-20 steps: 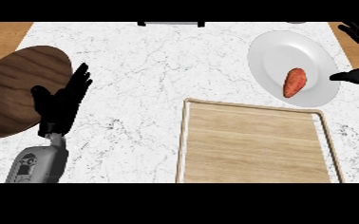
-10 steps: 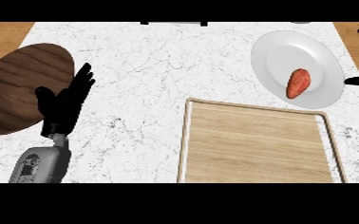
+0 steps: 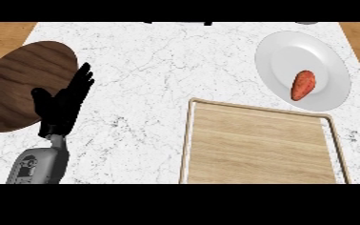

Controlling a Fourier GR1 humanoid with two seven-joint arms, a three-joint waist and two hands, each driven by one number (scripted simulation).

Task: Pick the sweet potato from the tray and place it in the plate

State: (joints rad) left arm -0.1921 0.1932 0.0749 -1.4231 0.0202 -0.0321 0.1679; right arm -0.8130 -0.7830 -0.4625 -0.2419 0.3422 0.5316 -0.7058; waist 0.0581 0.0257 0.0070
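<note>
The right hand, whose fingers showed at the right edge a second ago beside the plate, is now gone from view, so its state cannot be told. The sweet potato (image 3: 303, 85) lies as before on the white plate (image 3: 281, 52), a little to the near side of the plate's middle, near the counter's far right corner.

The wooden tray (image 3: 260, 145) sits at the counter's (image 3: 169, 57) near right, its near edge cut off; its far right corner lies just under the plate's rim. A dark wooden round board (image 3: 28, 83) lies at the counter's left edge, partly cut off there.

The left hand (image 3: 62, 106) rests at the near left, fingers straight and up, holding nothing, its thumb and fingers overlapping the board's rim.
</note>
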